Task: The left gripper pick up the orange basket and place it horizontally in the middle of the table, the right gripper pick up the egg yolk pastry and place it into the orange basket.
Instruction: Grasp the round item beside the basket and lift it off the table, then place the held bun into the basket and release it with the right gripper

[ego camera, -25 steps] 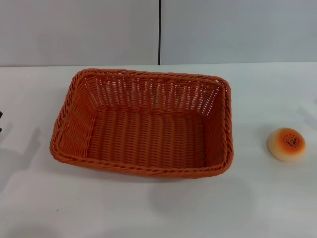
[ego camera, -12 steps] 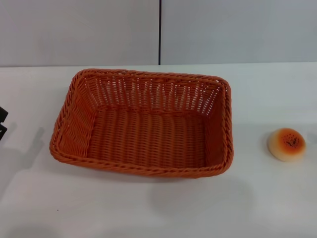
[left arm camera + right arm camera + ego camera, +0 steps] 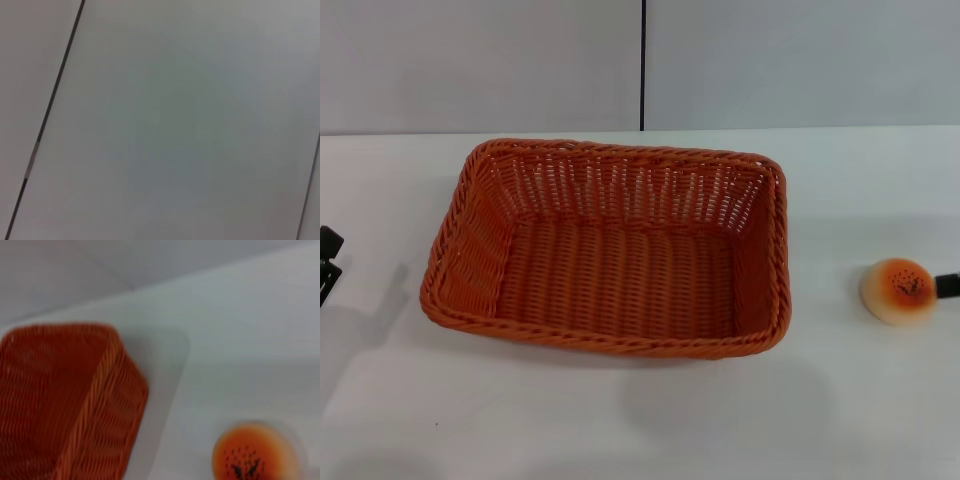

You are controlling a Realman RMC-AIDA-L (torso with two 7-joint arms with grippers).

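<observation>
At the right edge of the head view we saw only a black tip of the right gripper, just beside the pastry on its right side; whether it touched the pastry, and whether it was wide or narrow, we could not tell. The pastry stood on the white table, with its orange-brown, speckled top upward, well apart from the basket and to the right of it. The right wrist view showed the same pastry close and the basket farther away. The basket lay empty in the middle of the table, its long side across our view. At the far left edge, a small black part of the left gripper was seen over the table, away from the basket; its opening we could not tell. The left wrist view showed only a grey wall.
</observation>
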